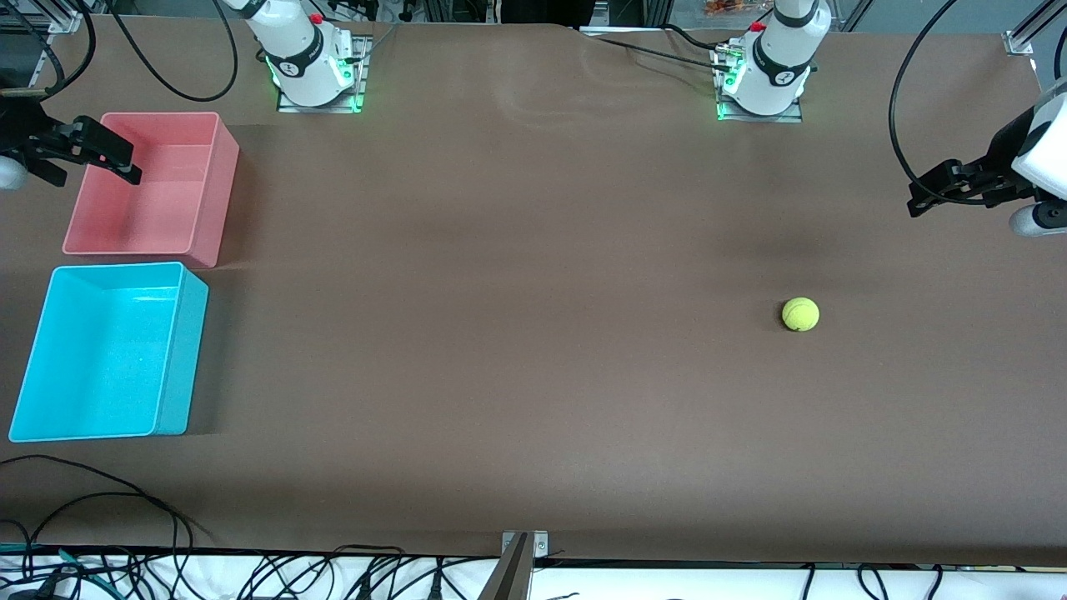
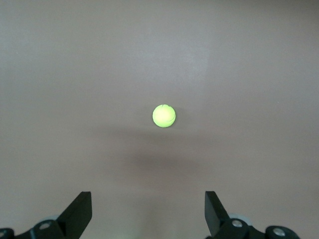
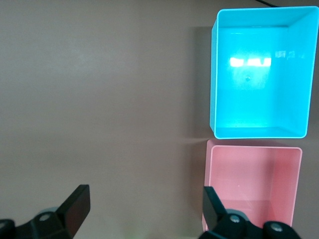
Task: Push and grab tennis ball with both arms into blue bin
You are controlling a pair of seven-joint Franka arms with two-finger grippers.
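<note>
The tennis ball [image 1: 800, 314] lies on the brown table toward the left arm's end; it also shows in the left wrist view [image 2: 164, 116]. The blue bin [image 1: 100, 358] stands empty at the right arm's end, nearer the front camera than the pink bin, and shows in the right wrist view [image 3: 259, 74]. My left gripper [image 1: 921, 196] is open and empty, up over the table at the left arm's end, apart from the ball; its fingers [image 2: 79, 211] frame bare table. My right gripper [image 1: 117, 158] is open and empty, up over the pink bin's outer edge.
The pink bin [image 1: 150, 192] stands empty beside the blue bin, closer to the robots' bases, and shows in the right wrist view [image 3: 254, 184]. Bare brown table lies between the ball and the bins. Cables run along the table's front edge [image 1: 250, 575].
</note>
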